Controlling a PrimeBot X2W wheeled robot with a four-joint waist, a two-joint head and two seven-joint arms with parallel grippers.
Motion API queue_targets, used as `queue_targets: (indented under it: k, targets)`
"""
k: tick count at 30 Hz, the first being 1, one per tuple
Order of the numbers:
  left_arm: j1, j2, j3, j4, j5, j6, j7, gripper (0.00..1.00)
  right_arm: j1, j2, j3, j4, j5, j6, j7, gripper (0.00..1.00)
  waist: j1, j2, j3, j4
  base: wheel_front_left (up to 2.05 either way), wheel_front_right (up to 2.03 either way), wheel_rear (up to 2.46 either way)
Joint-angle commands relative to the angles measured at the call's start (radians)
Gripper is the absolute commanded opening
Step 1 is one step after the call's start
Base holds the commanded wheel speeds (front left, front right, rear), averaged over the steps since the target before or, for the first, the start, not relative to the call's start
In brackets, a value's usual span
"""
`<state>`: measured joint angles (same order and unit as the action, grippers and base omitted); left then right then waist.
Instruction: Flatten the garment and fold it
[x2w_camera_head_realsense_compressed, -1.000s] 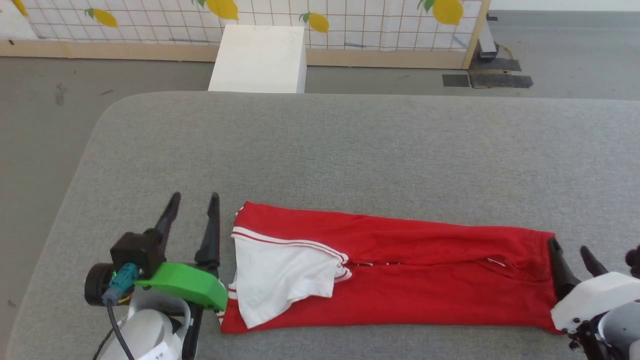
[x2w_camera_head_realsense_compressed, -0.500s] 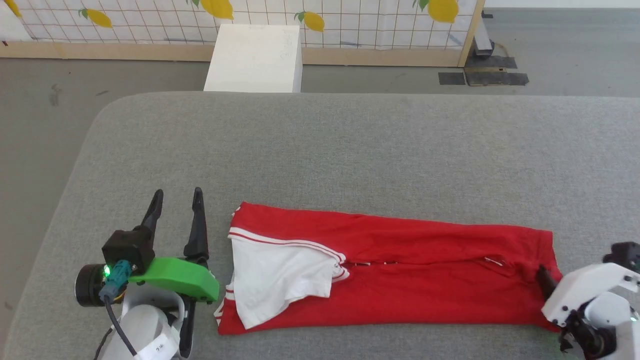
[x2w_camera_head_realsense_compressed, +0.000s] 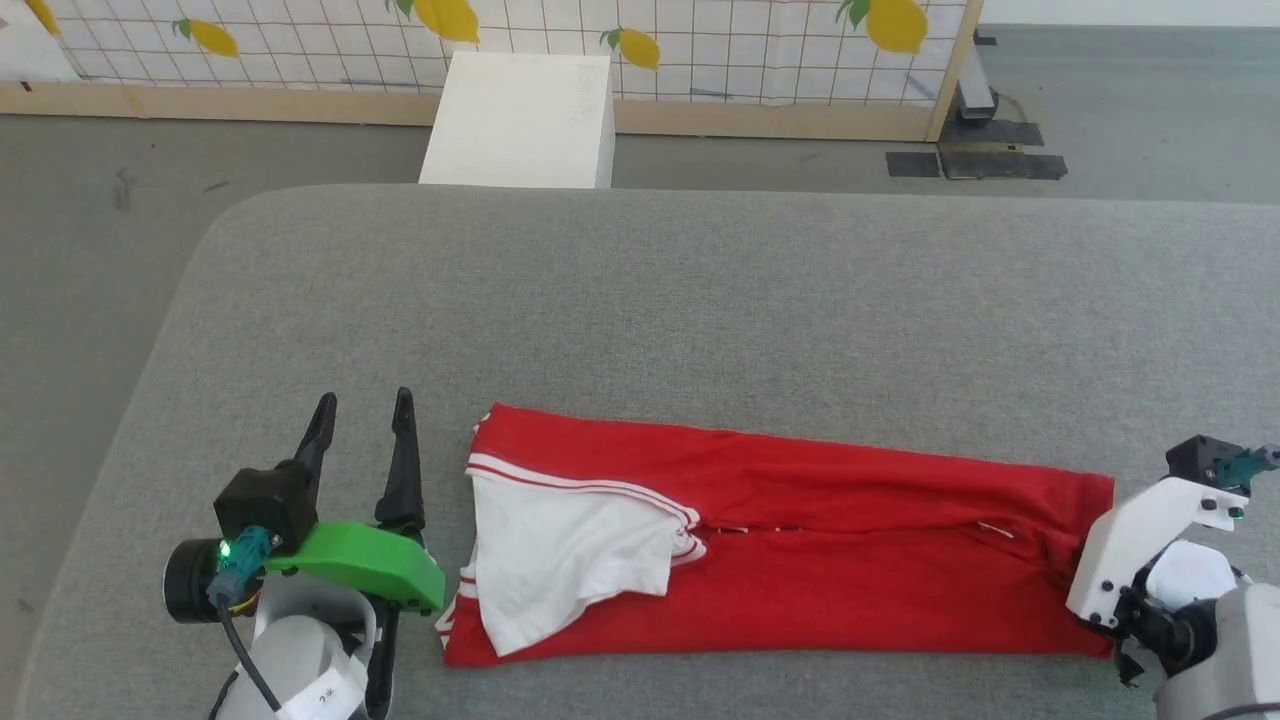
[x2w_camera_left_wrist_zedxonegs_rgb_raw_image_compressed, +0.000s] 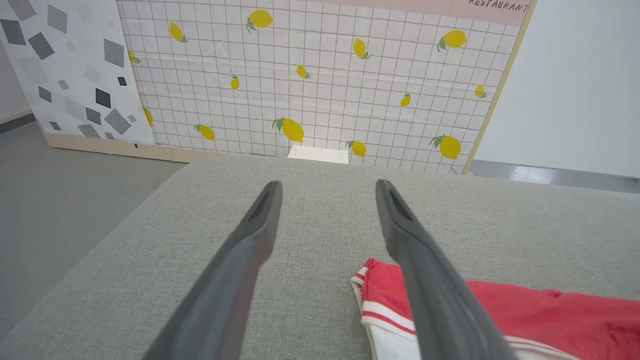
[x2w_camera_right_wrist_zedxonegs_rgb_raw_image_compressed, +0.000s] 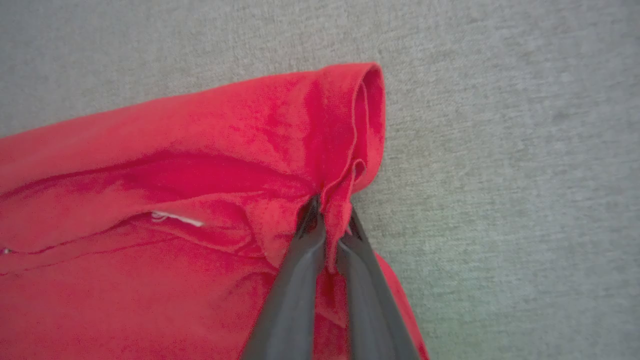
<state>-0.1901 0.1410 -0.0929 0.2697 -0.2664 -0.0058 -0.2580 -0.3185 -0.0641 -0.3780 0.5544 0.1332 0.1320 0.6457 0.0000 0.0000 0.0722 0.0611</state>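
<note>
Right gripper (x2w_camera_right_wrist_zedxonegs_rgb_raw_image_compressed: 330, 212) clamped on a small hem fold at right end of garment (x2w_camera_head_realsense_compressed: 800, 540), which lies folded lengthwise on grey pad (x2w_camera_head_realsense_compressed: 700, 300). Left gripper (x2w_camera_head_realsense_compressed: 364, 398) spread, just beside its left end. Risk: thin bite slips or lifts one layer.

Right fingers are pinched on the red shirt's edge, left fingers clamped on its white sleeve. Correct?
No. The left gripper stands open beside the shirt, holding nothing; the left wrist view shows it. The right gripper is indeed pinched on the shirt's edge.
</note>
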Motion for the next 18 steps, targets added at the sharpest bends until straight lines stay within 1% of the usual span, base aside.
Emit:
queue_targets:
  k: [1,3,6,9,14,16,18]
  targets:
    - [-0.006,-0.007,0.008,0.002,0.013,-0.009,-0.004,1.00,0.034,0.014,-0.002,-0.009,-0.015,-0.001,-0.007,0.00,0.0000,0.0000,-0.001,0.001,0.00,0.00,0.00]
    - [-0.005,-0.011,0.018,0.003,0.019,-0.016,-0.004,1.00,0.046,0.014,-0.037,-0.057,-0.063,-0.001,-0.033,0.00,0.0000,0.0000,0.000,0.002,0.00,0.00,0.00]
    - [-0.004,-0.020,0.029,0.007,0.025,-0.024,-0.004,1.00,0.058,0.011,-0.118,-0.127,-0.160,-0.001,-0.065,0.00,0.0000,0.0000,0.004,0.004,0.00,0.00,0.00]
    - [-0.008,-0.026,0.035,0.010,0.033,-0.034,-0.004,1.00,0.064,0.011,-0.199,-0.188,-0.232,-0.001,-0.088,0.00,0.0000,0.0000,0.008,0.008,0.00,0.00,0.00]
    - [-0.018,-0.035,0.042,0.008,0.046,-0.050,-0.004,1.00,0.068,-0.035,-0.303,-0.227,-0.335,-0.001,-0.116,0.00,0.0000,0.0000,0.017,0.018,0.00,0.00,0.00]
    - [-0.019,-0.037,0.041,0.013,0.053,-0.058,-0.004,1.00,0.065,-0.038,-0.344,-0.236,-0.371,-0.001,-0.126,0.00,0.0000,0.0000,0.019,0.020,0.00,0.00,0.00]
    - [-0.021,-0.041,0.044,0.015,0.062,-0.068,-0.004,1.00,0.065,-0.026,-0.379,-0.256,-0.412,-0.001,-0.128,0.00,0.0000,0.0000,0.018,0.022,0.00,0.00,0.00]
